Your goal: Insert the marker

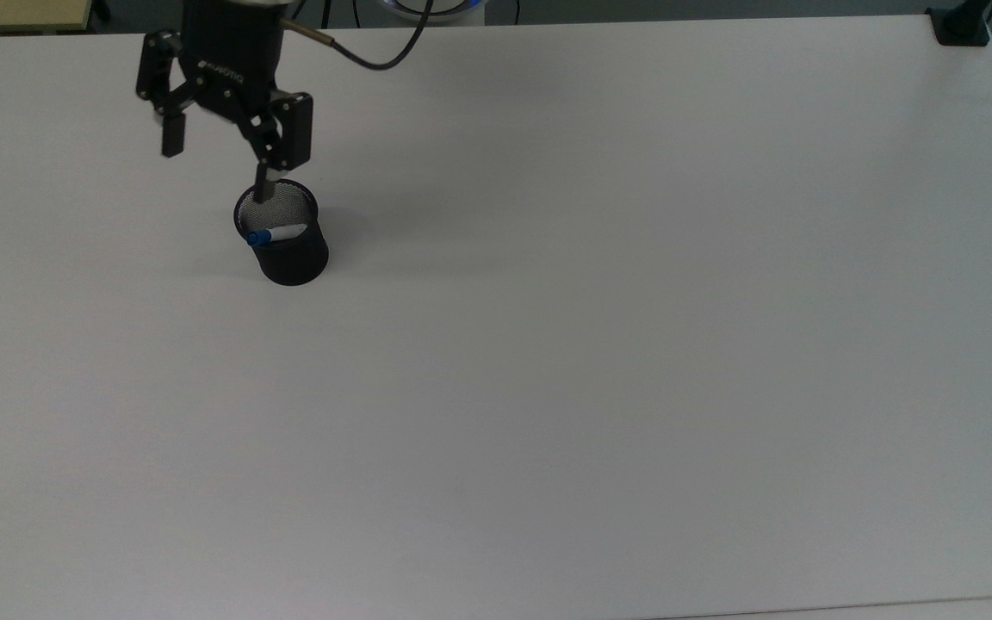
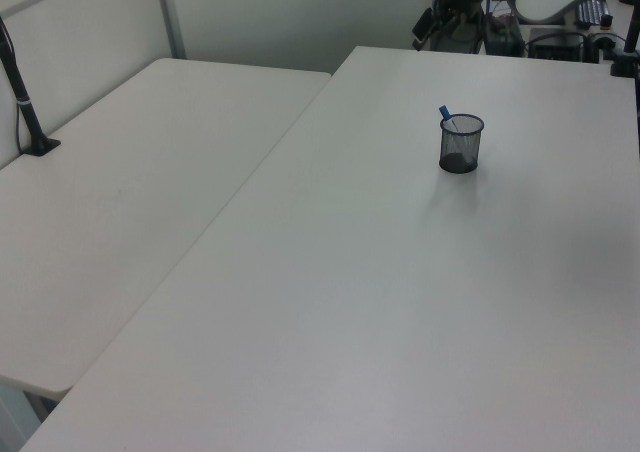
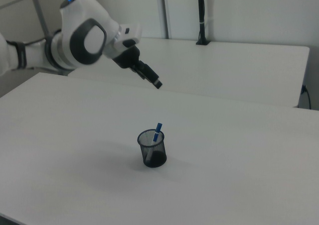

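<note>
**Marker sitting in the mesh cup, gripper hanging empty above**

A white table is filling the room's foreground. The marker is leaning inside the black mesh cup, its blue cap poking above the rim in the right view. In the top view the gripper is hanging spread wide, holding nothing; its white lettering is proving too blurred to read. The arm's upper part is being cut off by the top view's upper edge.
</note>
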You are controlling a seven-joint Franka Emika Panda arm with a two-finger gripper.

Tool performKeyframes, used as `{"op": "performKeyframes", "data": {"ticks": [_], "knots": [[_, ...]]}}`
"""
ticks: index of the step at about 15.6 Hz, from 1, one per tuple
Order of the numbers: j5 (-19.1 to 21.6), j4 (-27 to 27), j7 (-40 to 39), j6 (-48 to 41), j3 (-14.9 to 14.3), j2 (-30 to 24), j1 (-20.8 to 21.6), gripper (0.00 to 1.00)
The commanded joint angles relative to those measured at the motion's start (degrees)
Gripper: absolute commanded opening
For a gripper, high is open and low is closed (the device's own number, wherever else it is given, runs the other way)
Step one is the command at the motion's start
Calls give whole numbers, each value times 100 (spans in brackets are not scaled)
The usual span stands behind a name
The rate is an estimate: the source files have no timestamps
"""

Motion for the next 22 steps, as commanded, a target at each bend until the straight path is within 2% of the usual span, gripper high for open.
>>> {"op": "performKeyframes", "data": {"ticks": [1,4,6,7,9,10,12,14,17,18,22], "knots": [[812,977,74,-2088,-24,-1,336,100],[1130,1340,57,-3585,-120,-97,662,100],[1261,1349,48,-4114,-147,-159,741,100],[1375,1332,-13,-4281,-260,-272,863,100],[1804,1104,-450,-4310,-733,-571,1249,100],[2033,955,-731,-4275,-823,-712,1277,100],[2316,962,-1417,-4257,-832,-731,1181,100],[2352,971,-1857,-4143,-754,-704,1023,100],[2352,962,-2578,-3853,-342,-678,603,100],[2343,962,-2728,-3757,-245,-678,514,100],[2151,971,-2738,-3554,-235,-617,530,100]]}}
